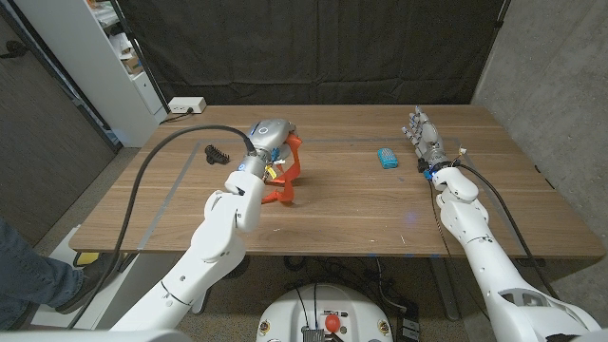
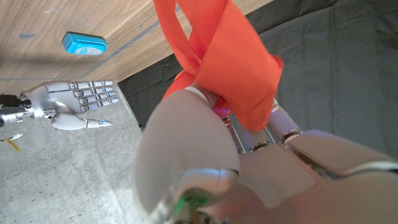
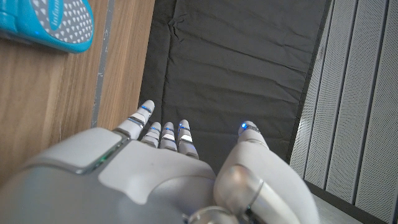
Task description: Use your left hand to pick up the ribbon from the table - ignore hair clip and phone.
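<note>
Ribbon (image 1: 285,171), orange, is hanging from the left hand (image 1: 269,136) over the middle of the wooden table (image 1: 361,214), its loops trailing down toward the tabletop; in the left wrist view the fingers (image 2: 283,124) are curling around the orange band (image 2: 227,56). Far to the right, the right hand (image 1: 425,141) is holding nothing, its fingers extended side by side. Just left of it, a blue phone (image 1: 387,158) is lying on the table, and a black hair clip (image 1: 218,153) is lying at the far left.

There are one orange ribbon (image 1: 285,176), one black hair clip (image 1: 218,153), one blue phone (image 1: 387,158), one white power strip (image 1: 185,105) on the table's far edge, one wooden table (image 1: 361,209), and two robot hands, left hand (image 1: 269,138) and right hand (image 1: 424,138).
</note>
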You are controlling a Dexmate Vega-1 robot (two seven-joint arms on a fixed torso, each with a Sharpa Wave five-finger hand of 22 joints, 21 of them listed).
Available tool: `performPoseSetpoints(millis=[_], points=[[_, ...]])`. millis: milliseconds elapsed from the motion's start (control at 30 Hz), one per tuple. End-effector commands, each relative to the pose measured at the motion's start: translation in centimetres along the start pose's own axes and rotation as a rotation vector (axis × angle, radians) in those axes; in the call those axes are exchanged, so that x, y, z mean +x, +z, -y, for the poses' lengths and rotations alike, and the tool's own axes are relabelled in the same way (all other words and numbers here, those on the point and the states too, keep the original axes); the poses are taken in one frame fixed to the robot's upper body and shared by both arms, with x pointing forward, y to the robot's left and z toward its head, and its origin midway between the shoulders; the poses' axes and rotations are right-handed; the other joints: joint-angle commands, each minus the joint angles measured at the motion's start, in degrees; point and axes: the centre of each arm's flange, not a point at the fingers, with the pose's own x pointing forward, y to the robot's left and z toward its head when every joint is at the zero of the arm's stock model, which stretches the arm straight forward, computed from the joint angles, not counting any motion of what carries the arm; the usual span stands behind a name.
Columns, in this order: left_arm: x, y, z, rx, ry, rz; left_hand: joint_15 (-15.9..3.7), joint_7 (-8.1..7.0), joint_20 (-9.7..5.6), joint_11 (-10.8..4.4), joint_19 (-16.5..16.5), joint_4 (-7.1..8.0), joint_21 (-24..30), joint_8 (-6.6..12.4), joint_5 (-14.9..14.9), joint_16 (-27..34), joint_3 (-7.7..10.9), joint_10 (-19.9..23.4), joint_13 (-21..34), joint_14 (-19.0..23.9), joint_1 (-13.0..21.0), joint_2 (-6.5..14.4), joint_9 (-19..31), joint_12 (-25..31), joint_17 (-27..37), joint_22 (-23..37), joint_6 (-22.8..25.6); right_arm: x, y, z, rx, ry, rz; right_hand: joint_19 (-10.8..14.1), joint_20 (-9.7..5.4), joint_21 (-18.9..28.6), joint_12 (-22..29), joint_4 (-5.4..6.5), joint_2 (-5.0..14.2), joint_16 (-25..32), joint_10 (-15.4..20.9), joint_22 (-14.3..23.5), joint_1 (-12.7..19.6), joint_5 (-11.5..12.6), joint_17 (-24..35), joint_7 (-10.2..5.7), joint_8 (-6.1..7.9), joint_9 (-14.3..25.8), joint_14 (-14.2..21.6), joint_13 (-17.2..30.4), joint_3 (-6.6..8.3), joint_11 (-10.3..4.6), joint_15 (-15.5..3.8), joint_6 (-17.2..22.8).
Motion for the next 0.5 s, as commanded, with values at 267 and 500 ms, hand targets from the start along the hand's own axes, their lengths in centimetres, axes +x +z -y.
performPoseSetpoints(millis=[267, 500], points=[[0.1, -0.4, -2.7, -0.003, 0.058, -0.005, -2.12, -0.12, -0.25, 0.15, -0.28, -0.03, 1.14, 0.51, 0.76, -0.24, 0.96, 0.82, 0.68, 1.54, -0.68, -0.19, 0.08, -0.67, 0.65, -0.03, 0.12, 0.0, -0.1, -0.4, 0.005, -0.002, 0.004, 0.43, -0.03, -0.12, 0.50, -0.35, 0.56, 0.26, 0.29, 0.08, -0.03, -0.04, 0.09, -0.09, 0.17, 0.32, -0.05, 0.27, 0.16, 0.26, 0.11, 0.61], [0.3, -0.3, -3.7, 0.021, 0.098, 0.001, -2.16, -0.03, -0.26, 0.25, -0.27, -0.01, 1.71, 0.77, 0.94, -0.28, 1.35, 0.90, 1.01, 1.83, -0.97, -0.31, 0.34, -1.18, 1.00, -0.11, 0.26, 0.0, -0.1, -0.4, 0.002, -0.004, 0.006, 0.46, -0.05, -0.11, 0.50, -0.39, 0.60, 0.26, 0.31, 0.09, -0.04, -0.05, 0.09, -0.07, 0.17, 0.32, -0.03, 0.27, 0.15, 0.36, 0.05, 0.63]])
